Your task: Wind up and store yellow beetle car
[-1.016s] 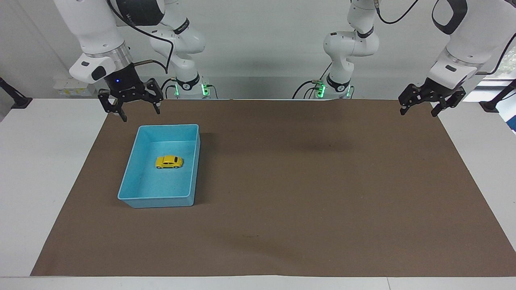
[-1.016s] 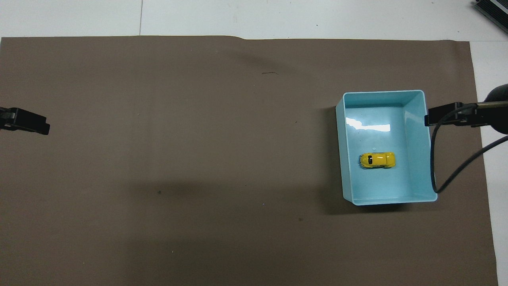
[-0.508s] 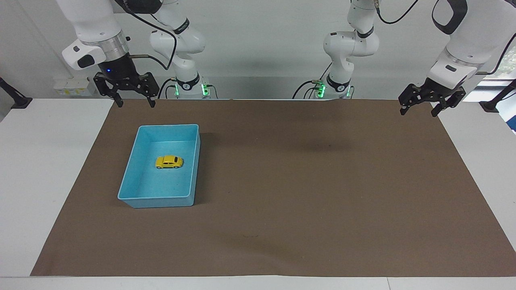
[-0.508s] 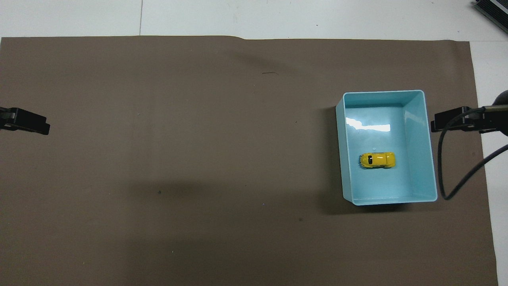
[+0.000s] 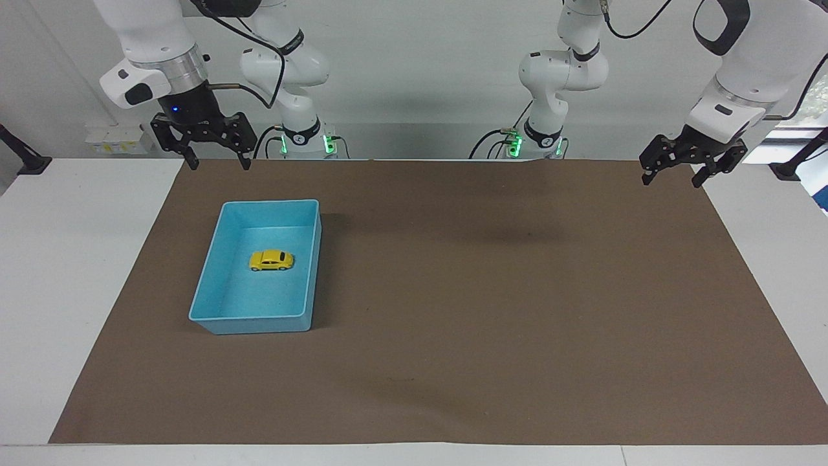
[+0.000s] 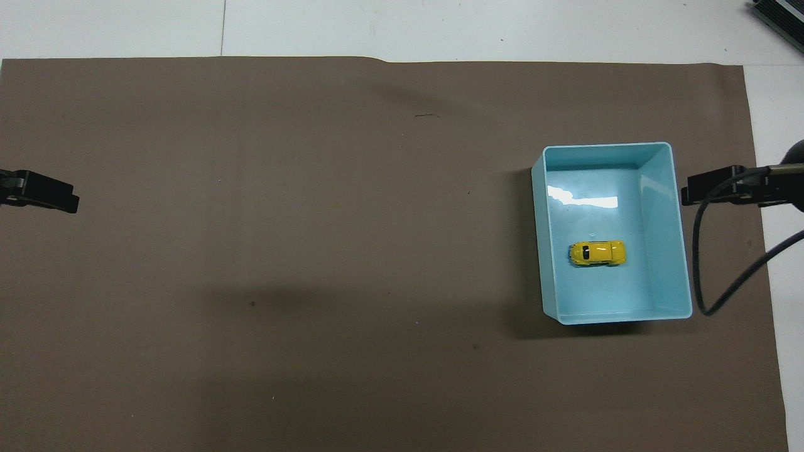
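Note:
The yellow beetle car (image 5: 271, 260) stands on its wheels inside the blue tray (image 5: 213, 285), near the middle of its floor; it also shows in the overhead view (image 6: 597, 253) in the tray (image 6: 659, 232). My right gripper (image 5: 218, 165) is open and empty, raised over the mat's edge nearest the robots at the right arm's end, apart from the tray; its tip shows in the overhead view (image 6: 716, 188). My left gripper (image 5: 670, 180) is open and empty, held up over the mat's corner at the left arm's end, and waits; its tip shows in the overhead view (image 6: 44, 191).
A brown mat (image 5: 491, 304) covers most of the white table (image 5: 77, 259). A black cable (image 6: 710, 276) hangs from the right arm beside the tray. The arm bases (image 5: 304, 139) stand at the table's robot end.
My right gripper has moved only a little. The car, the tray and the left arm have not moved.

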